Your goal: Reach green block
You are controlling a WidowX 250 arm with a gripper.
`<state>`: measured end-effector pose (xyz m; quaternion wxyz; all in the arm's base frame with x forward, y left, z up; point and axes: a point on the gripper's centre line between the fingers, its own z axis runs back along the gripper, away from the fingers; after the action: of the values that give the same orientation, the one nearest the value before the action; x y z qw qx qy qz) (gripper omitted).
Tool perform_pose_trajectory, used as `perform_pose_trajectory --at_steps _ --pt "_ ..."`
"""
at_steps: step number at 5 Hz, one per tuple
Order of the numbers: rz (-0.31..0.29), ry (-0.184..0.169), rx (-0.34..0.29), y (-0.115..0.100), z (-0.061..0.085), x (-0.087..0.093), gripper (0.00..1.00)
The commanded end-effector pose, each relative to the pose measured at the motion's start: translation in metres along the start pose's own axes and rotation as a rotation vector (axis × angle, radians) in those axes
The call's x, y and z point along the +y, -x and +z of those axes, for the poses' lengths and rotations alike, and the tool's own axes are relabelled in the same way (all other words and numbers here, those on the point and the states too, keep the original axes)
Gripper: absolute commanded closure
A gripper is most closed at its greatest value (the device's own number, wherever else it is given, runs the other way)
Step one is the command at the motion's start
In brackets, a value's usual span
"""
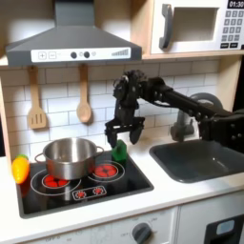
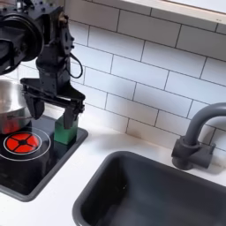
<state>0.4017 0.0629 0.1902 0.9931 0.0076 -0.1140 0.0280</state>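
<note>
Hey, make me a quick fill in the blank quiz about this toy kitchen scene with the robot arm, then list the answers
1. The gripper hangs open right above the ____ block.
2. That block sits on the stovetop beside the steel ____.
3. In the first exterior view, the orange-yellow toy vegetable lies to the pot's ____.
4. Two wooden utensils hang on the ____ wall.

Answers: green; pot; left; tiled

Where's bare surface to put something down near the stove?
Free: the counter between the stove and the sink, and the counter's front strip. Crowded: the stove's back, with the pot, the green block and the tool above the block.
</note>
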Motion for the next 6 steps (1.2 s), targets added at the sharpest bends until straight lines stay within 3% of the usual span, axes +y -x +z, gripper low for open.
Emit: perform_pose_trajectory --at_steps 1,3,6 --pt "-0.011 0.005 0.005 -0.003 -0.008 -0.003 0.0" --pt "-0.011 0.007 0.022 -0.004 -0.02 -0.002 0.0" --pt "-0.027 0.022 0.011 -0.019 -0.026 -0.008 0.0"
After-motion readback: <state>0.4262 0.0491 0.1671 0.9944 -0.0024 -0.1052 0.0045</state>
